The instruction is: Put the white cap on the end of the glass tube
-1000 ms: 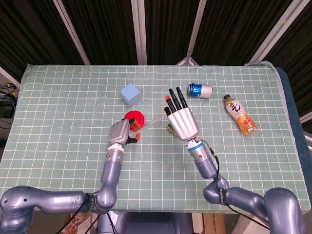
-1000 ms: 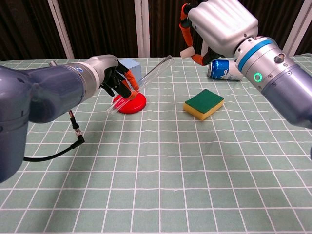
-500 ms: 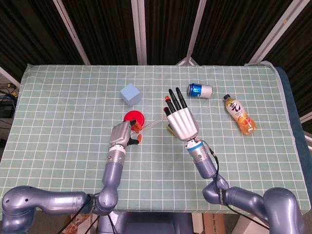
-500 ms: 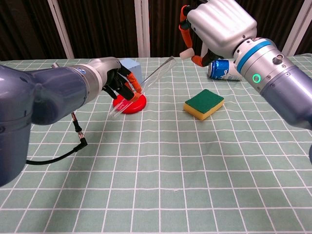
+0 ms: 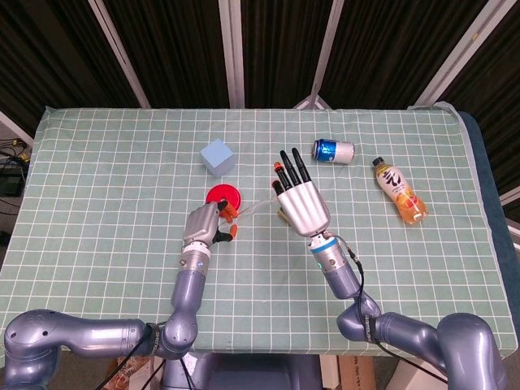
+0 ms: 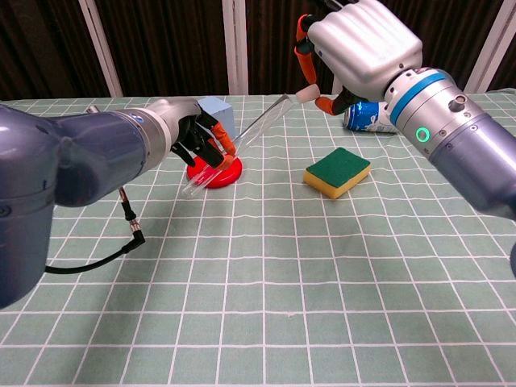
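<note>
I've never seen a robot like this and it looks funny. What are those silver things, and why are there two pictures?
Those silver things are the robot's two arms, each ending in a robot hand. Both pictures show the same moment: the head camera looks down from above, and the chest camera looks across the table.

The left robot hand holds a slanted glass tube. The right robot hand pinches a small white cap close to the tube's upper end, not yet on it.

Lying on the green checked cloth are a red disc, a blue cube, a green and yellow sponge, a blue can and an orange drink bottle.
</note>
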You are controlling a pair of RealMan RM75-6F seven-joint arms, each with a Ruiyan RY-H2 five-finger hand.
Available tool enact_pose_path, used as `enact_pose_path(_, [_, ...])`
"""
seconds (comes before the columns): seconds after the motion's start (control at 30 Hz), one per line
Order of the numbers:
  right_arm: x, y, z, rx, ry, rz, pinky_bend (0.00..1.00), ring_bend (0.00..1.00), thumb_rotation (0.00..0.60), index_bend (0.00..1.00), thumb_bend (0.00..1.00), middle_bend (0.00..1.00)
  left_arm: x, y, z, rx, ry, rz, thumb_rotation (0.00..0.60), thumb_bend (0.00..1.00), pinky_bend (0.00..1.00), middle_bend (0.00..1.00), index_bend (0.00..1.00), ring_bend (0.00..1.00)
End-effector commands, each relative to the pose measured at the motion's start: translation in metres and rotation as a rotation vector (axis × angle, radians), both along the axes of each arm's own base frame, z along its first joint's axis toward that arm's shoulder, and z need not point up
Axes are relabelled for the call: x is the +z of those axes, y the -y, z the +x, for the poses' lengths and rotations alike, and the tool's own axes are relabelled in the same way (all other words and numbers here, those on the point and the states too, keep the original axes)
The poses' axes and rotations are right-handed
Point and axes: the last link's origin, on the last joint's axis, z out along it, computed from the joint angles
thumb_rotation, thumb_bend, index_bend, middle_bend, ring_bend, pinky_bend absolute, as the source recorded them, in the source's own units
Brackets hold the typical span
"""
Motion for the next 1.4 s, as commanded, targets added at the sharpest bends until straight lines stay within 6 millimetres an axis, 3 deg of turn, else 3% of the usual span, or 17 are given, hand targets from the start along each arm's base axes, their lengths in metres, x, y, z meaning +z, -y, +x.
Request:
enact_pose_path(0.03, [-0.0007, -0.0001, 0.0002, 0.001, -0.002, 0.0, 0.0, 0.05, 0.6, 0.65, 0.33, 0.27, -0.0003, 0.0, 0.0003, 0.003, 0.004, -0.002, 0.6, 0.66, 0.25, 0.57, 0.52, 0.22])
enact_pose_path(1.4, [-0.0057, -0.0028, 0.0004, -0.002, 0.004, 0.012, 0.0, 0.05, 0.6, 0.65, 0.33, 0.27, -0.0059, 0.0004, 0.0065, 0.012, 0.038, -0.021, 0.6, 0.66, 0.25, 0.57, 0.52, 0.22])
